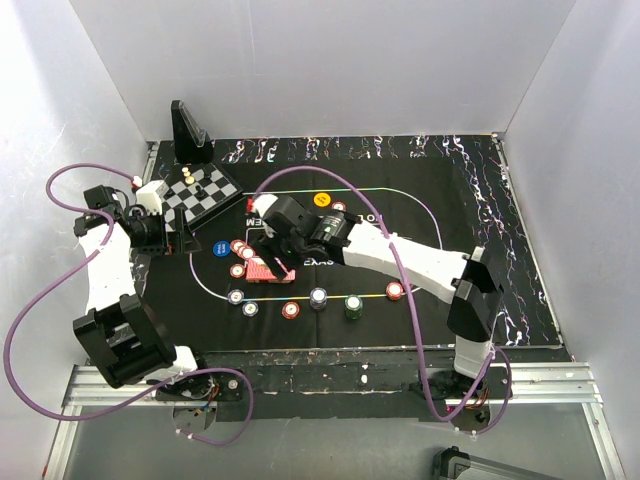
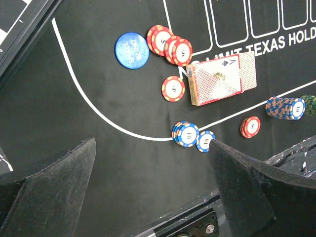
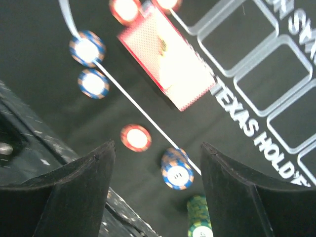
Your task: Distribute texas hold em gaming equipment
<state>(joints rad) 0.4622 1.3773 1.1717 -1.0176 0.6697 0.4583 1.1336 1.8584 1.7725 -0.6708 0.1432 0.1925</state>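
Red-backed card deck lay flat on black mat, beside red chips. My right tool hovered over it, jaws apart, empty. Left tool wide apart, idle. Card-dealing step, I judged. Next: descend, pinch deck edges squarely.

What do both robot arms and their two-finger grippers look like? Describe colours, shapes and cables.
Both the left arm and right arm have smooth white link shells with boxy black joint housings. A thin purple cable loops loosely along each. The left gripper and right gripper each carry two broad, matte black, wedge-shaped fingers. No markings are readable.
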